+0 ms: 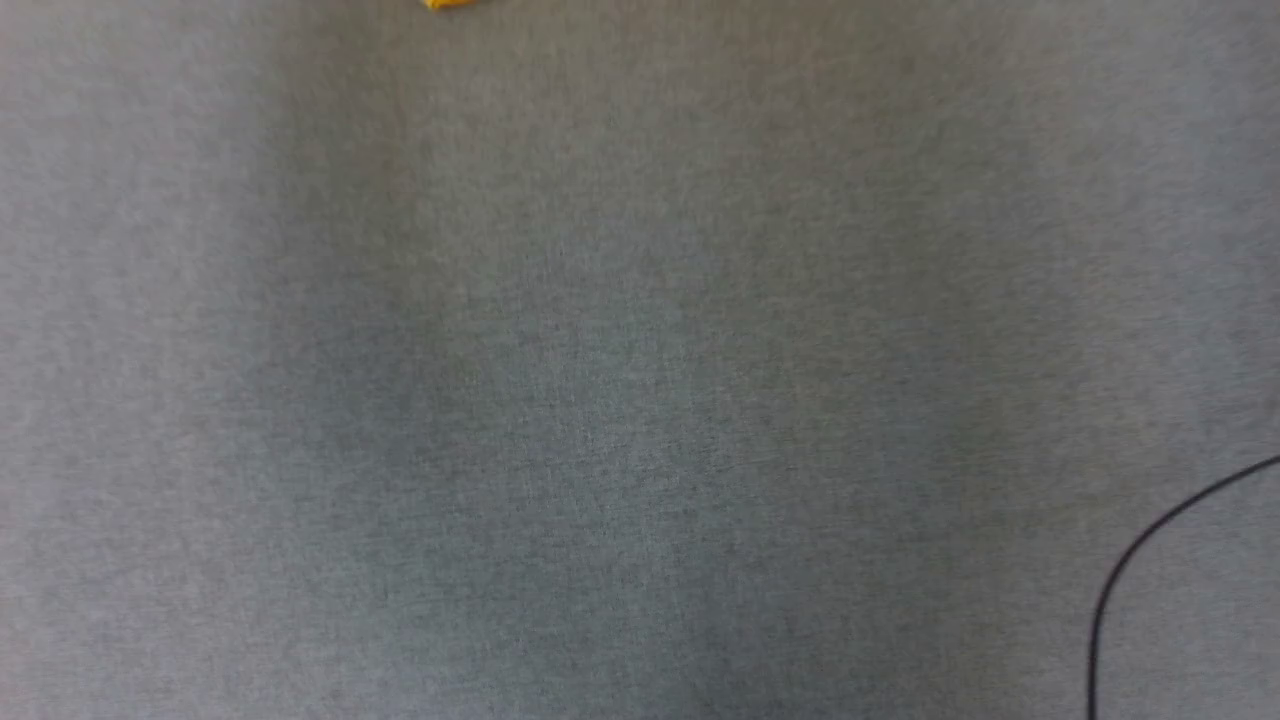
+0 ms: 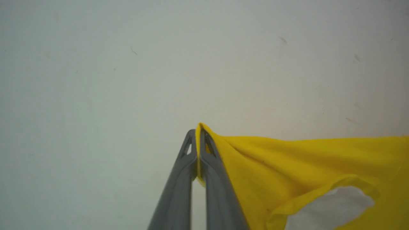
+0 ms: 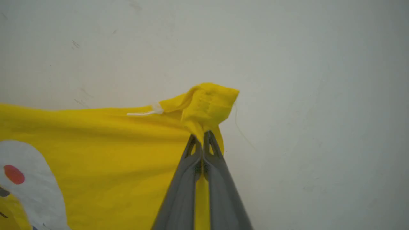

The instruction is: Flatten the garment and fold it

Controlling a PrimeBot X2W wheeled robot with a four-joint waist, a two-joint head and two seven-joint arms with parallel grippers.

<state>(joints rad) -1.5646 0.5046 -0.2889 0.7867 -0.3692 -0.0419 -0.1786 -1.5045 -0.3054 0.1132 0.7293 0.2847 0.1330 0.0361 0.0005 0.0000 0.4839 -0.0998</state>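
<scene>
The garment point(image 2: 287, 169) is a bright yellow T-shirt, stretched between both grippers. In the left wrist view my left gripper point(image 2: 198, 134) is shut on a corner of its edge, and the cloth runs off to the right with a white patch low down. In the right wrist view my right gripper point(image 3: 202, 139) is shut on a bunched hem corner of the garment point(image 3: 111, 159), which spreads left with a white patch and a red dot. A tiny yellow scrap of the garment point(image 1: 447, 4) peeks in at the top edge of the head view.
The grey cloth-covered table point(image 1: 600, 400) spreads across the head view. A thin black cable point(image 1: 1130, 560) curves in at its lower right. Pale bare surface point(image 2: 127, 80) lies beyond both grippers' fingers.
</scene>
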